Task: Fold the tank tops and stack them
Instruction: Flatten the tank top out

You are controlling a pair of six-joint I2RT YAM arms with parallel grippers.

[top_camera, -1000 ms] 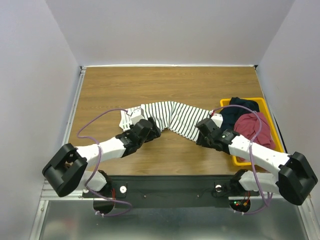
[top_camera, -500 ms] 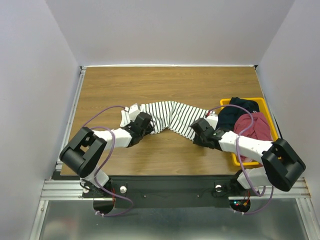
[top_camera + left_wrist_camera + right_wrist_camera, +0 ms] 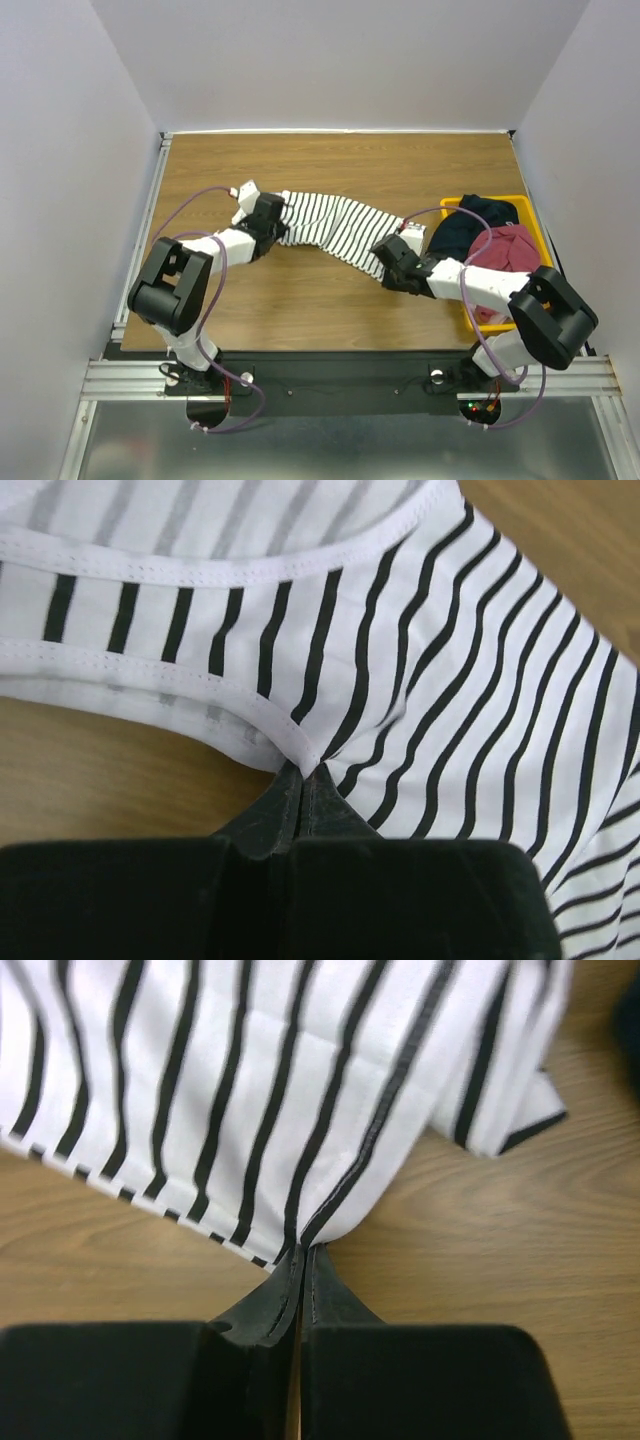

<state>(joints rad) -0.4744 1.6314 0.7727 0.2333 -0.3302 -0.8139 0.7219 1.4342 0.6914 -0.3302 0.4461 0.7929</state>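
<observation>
The wooden table (image 3: 330, 165) carries the striped tank top (image 3: 325, 222) and a yellow bin (image 3: 536, 232).

I am counting two tank tops: one striped top (image 3: 330, 225) and one dark red top (image 3: 508, 250). I am also counting one navy garment (image 3: 468, 225), one yellow bin (image 3: 449, 204), and two grippers: left gripper (image 3: 277, 224), right gripper (image 3: 384, 254).

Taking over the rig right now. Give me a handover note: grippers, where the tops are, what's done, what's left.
Left gripper: jaws shut on the striped top at a seamed strap edge.
Right gripper: jaws shut on the same top's opposite edge.
The striped top is held out between them over the table, unfolded.
The red top is bunched in the yellow bin beside a dark garment.
Done: striped top gripped at both ends.
Left: fold it, then fetch, fold and stack the red top.
</observation>
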